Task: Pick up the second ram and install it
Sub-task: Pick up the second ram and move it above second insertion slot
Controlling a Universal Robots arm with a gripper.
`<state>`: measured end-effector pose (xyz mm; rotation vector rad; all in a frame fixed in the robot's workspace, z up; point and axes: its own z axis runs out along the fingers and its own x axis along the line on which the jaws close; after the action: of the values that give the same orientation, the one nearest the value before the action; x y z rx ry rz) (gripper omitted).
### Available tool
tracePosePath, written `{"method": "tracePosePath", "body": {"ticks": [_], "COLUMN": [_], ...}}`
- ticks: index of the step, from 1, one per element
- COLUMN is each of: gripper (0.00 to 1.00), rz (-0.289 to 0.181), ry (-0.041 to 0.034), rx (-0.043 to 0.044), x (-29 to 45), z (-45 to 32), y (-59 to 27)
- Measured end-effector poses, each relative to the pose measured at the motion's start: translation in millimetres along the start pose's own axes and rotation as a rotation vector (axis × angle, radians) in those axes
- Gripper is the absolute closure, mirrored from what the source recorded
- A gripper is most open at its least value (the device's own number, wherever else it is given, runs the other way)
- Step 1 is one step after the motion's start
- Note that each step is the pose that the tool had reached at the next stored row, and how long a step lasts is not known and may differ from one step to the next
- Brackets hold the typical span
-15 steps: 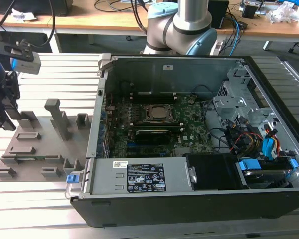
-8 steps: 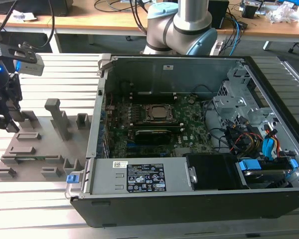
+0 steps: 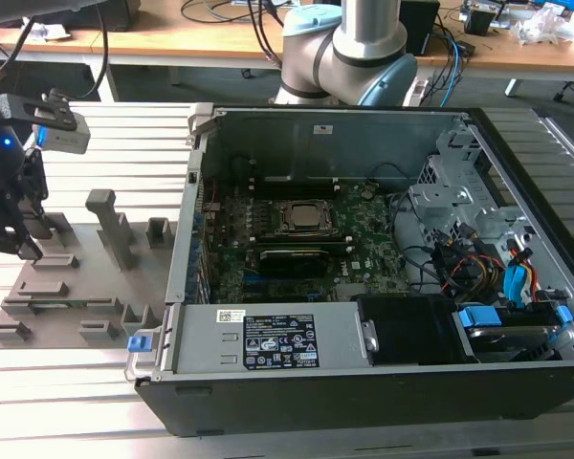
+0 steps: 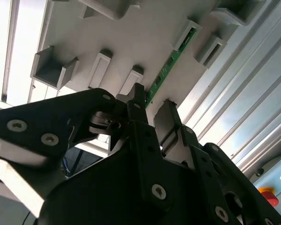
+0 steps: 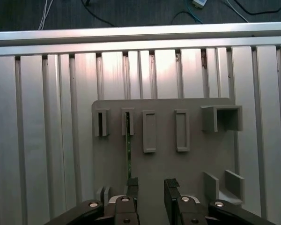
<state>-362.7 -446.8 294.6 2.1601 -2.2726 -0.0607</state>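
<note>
Claw (image 5: 151, 185) hangs open over the grey tray (image 5: 196, 154), gripping nothing. The second ram (image 5: 129, 150) stands edge-up in it, just beside one finger (image 5: 132, 186).

Exterior view: wooden desk (image 3: 172, 38), cables (image 3: 261, 29) on it, 12 o'clock; grey floor (image 3: 230, 81) beneath; ribbed aluminium tabletop (image 3: 57, 402) 7 o'clock

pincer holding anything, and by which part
Nothing held: the pincer is open, one fingertip by the end of the second ram, which stands in the grey tray.
</note>
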Motion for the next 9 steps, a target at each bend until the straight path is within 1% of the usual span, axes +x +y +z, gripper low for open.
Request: {"method": "tracePosePath", "body": {"ticks": [7,9], "gripper": [0.64,0.64], "rz": [0.000,0.000], "ry": [0.0000,0.0001], "rx": [0.0000,0.0000], "x": [0.6,5.9], "z": [8.1,11.3], "y": [-1.0,-1.4]}}
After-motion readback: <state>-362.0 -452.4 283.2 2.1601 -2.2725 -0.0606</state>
